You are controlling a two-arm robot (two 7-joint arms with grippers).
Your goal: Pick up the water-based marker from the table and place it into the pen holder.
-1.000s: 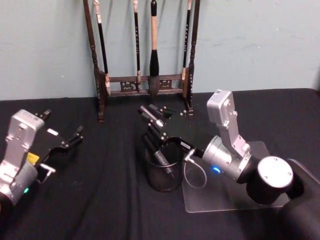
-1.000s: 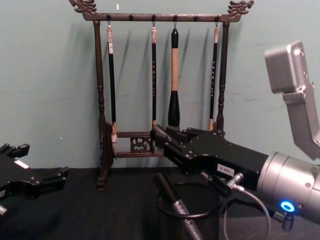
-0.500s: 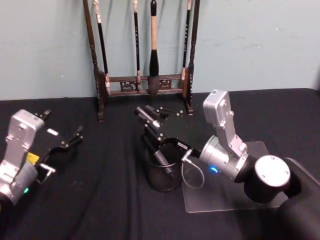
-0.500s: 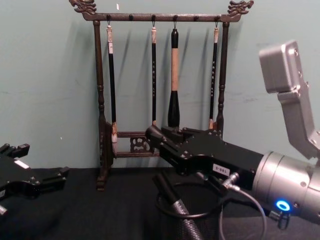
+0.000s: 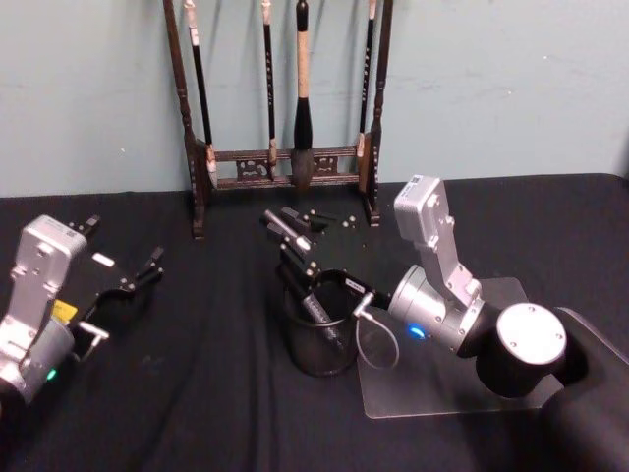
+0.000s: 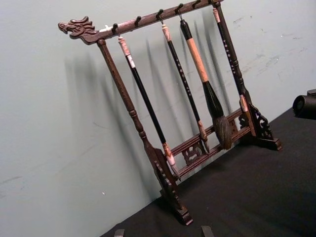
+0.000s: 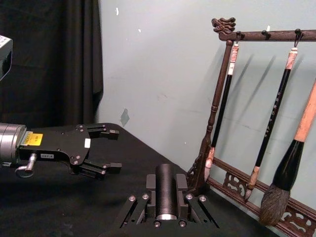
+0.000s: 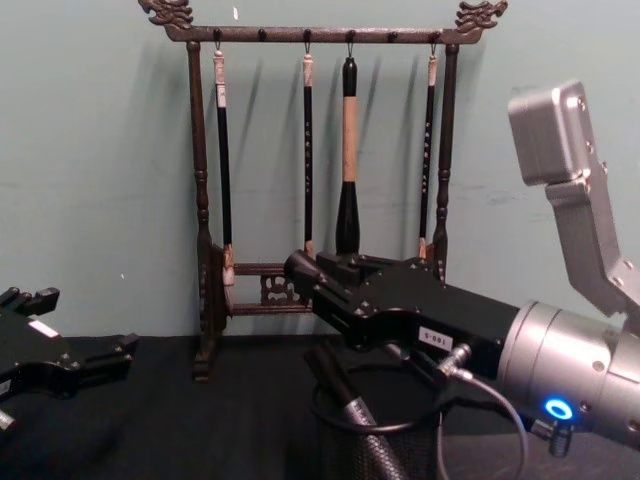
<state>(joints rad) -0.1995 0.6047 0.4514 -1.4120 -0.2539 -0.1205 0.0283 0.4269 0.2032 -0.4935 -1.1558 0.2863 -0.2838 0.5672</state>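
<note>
The water-based marker (image 5: 316, 311) was seen standing tilted inside the pen holder (image 5: 320, 354), its lower part within the black mesh cup and its upper end leaning against the rim toward the robot's left. In the chest view the marker (image 8: 345, 395) was seen rising above the rim of the holder (image 8: 372, 450). The holder was set on the black-draped counter (image 5: 197, 393), just beside a clear plate (image 5: 442, 383) on its right.

The right end effector (image 5: 291, 236) was held above and slightly behind the holder, apart from the marker; its fingers were seen close alongside each other, with another dark marker clamped between them. In the chest view it (image 8: 305, 275) was found just above the marker's top.

The left end effector (image 5: 147, 270) was kept well apart at the counter's left side, its fingers spread and nothing between them; it was also caught by the right wrist camera (image 7: 106, 150).

A dark wooden brush rack (image 5: 285, 167) with hanging brushes was placed at the back against the wall.
</note>
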